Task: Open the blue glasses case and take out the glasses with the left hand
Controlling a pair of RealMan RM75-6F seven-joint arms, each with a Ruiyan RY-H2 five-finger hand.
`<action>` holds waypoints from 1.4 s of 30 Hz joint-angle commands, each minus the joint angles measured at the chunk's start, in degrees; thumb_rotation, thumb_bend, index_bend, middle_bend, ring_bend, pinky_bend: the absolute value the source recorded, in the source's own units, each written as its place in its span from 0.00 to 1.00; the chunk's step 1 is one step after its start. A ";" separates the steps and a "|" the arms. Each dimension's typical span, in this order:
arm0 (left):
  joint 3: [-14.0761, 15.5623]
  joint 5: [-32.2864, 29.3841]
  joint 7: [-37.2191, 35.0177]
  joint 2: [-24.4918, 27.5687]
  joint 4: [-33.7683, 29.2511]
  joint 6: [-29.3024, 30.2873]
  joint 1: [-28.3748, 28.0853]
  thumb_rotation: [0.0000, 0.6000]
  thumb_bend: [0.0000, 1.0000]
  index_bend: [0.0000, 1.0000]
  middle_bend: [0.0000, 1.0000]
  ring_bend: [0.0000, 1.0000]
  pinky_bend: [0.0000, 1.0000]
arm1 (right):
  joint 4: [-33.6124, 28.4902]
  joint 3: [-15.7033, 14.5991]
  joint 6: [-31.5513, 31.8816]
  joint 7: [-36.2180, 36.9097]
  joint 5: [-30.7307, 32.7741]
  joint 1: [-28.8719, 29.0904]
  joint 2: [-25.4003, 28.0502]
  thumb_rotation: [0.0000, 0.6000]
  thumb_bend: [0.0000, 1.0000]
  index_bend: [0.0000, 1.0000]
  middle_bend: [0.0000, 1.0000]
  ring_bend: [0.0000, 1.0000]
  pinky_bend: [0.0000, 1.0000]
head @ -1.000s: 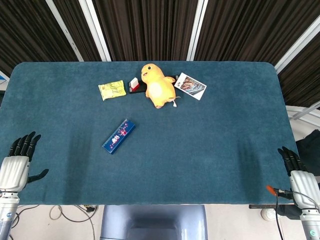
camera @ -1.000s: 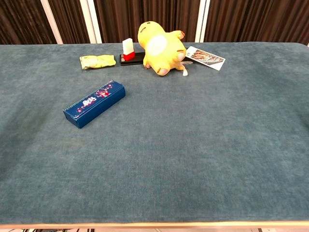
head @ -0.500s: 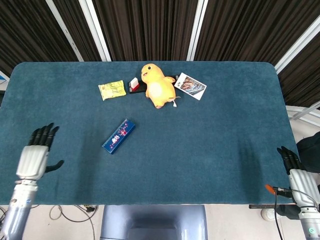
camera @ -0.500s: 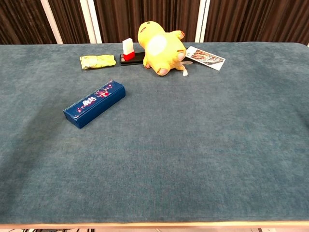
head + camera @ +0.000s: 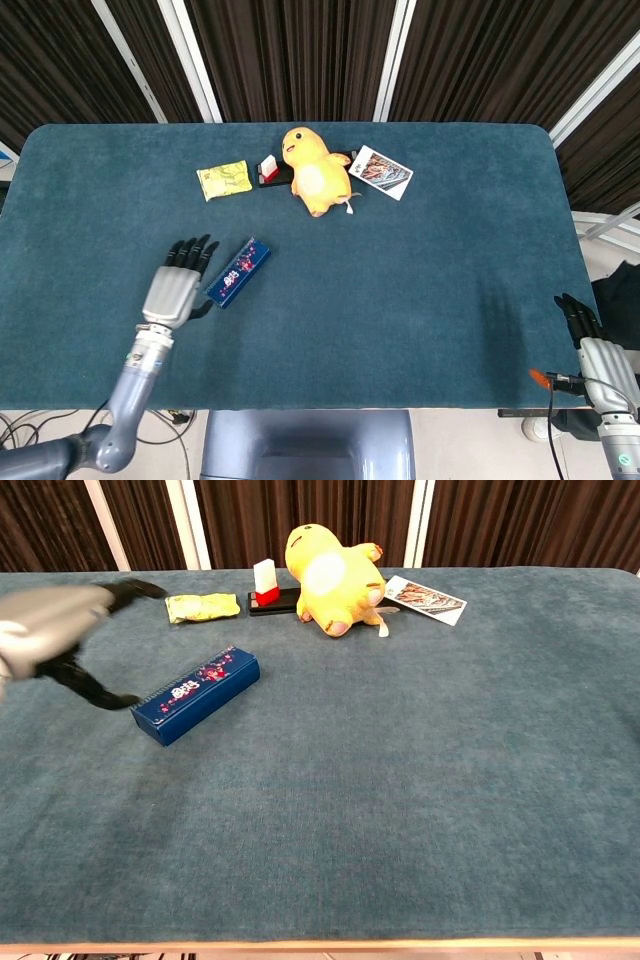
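My left hand (image 5: 176,288) hangs empty, fingers spread, just beside the blue glasses case (image 5: 238,272) lying shut left of mid-table; it looks light, rigid, probably slick, so I'd clasp its long sides.

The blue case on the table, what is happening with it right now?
The left hand is beside the blue glasses case, with its fingers spread and the thumb close to the case's near end; it holds nothing yet. The case lies closed on the blue table. The right hand hovers at the table's edge, far from everything. At the far side lie a yellow plush toy, a yellow packet and a printed card, all untouched.
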 commanded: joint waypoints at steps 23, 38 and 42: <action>-0.26 -5.40 -1.00 -5.57 11.14 -0.54 -3.75 1.00 0.20 0.00 0.00 0.00 0.07 | -0.78 0.02 -0.55 -0.19 0.90 -0.03 0.41 1.00 0.17 0.00 0.00 0.00 0.20; -1.86 -7.73 -5.57 -1.97 16.22 -1.39 -3.42 1.00 0.21 0.00 0.00 0.00 0.07 | -1.16 0.15 -0.72 -1.08 1.56 -0.04 0.27 1.00 0.17 0.00 0.00 0.00 0.20; -1.90 -7.65 -6.26 -1.79 16.44 -1.54 -3.72 1.00 0.21 0.00 0.00 0.00 0.07 | -1.23 0.18 -0.74 -1.25 1.67 -0.04 0.24 1.00 0.17 0.00 0.00 0.00 0.20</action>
